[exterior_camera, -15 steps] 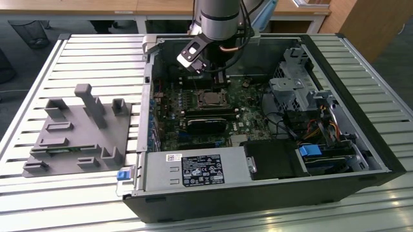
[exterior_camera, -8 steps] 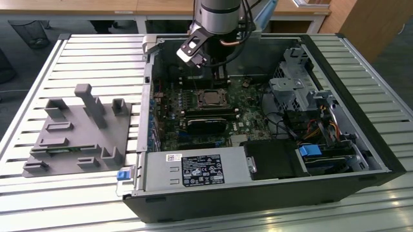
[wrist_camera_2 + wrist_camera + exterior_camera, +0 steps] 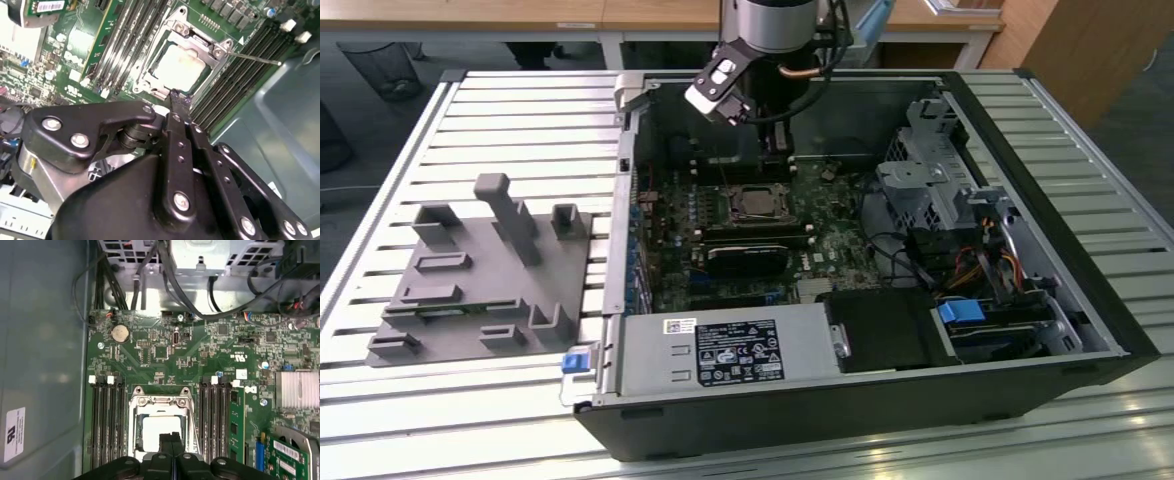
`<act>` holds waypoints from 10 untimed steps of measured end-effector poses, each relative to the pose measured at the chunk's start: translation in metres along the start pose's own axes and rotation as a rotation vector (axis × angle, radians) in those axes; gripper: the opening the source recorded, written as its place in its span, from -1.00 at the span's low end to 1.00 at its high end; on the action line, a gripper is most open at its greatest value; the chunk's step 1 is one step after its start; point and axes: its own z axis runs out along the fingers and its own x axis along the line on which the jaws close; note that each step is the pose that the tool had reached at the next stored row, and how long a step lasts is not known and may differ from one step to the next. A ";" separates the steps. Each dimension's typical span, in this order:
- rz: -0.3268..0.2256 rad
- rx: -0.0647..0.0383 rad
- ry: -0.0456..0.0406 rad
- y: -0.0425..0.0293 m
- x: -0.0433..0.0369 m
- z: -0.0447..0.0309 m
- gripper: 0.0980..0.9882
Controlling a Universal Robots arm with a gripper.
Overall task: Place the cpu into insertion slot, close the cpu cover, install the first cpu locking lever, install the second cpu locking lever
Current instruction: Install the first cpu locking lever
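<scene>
Chip (image 3: 180, 70) sits flat in the socket (image 3: 156, 56), pale metal face up. In the first wrist view the chip (image 3: 152, 427) shows thru the square window of the cover (image 3: 160, 401). Cover (image 3: 202, 42) is down over the socket, silver frame round the chip on all sides. One thin lever (image 3: 255, 57) juts from the cover's corner out across the memory slots (image 3: 235, 82); hooked or not, can't tell.

Claw (image 3: 175, 97) is pressed together, nothing btwn the tips, fingers side by side w/ only a seam showing. In the first wrist view the claw (image 3: 171, 437) tip overlaps the chip's edge; contact can't tell. Memory slots flank the socket on both sides on the green board (image 3: 165, 360).

Exterior view:
- Chip (image 3: 754, 204) is approx mid-board inside the open PC case (image 3: 854, 425).
- Claw (image 3: 778, 168) is just at 12 o'clock of the chip, w/ the arm (image 3: 774, 25) above it.
- Black heatsink (image 3: 747, 260) is at 6 o'clock of the chip, w/ the labelled power supply (image 3: 720, 352) further out at 6.
- Drive cage (image 3: 934, 170) is at 3 o'clock.
- Grey plastic fixture (image 3: 487, 270) is at 9 o'clock, outside the case, on the slatted bench (image 3: 520, 110).
</scene>
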 end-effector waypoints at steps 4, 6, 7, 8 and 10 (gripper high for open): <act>-0.068 0.001 0.0042 0.0000 0.0000 0.0000 -0.98; -0.104 0.001 0.0065 0.0000 0.0000 0.0000 -0.98; -0.121 0.001 0.0076 0.0000 0.0000 0.0000 -0.98; -0.137 0.001 0.0086 0.0000 0.0000 0.0000 -0.98; -0.165 0.001 0.0104 0.0000 0.0000 0.0000 -0.98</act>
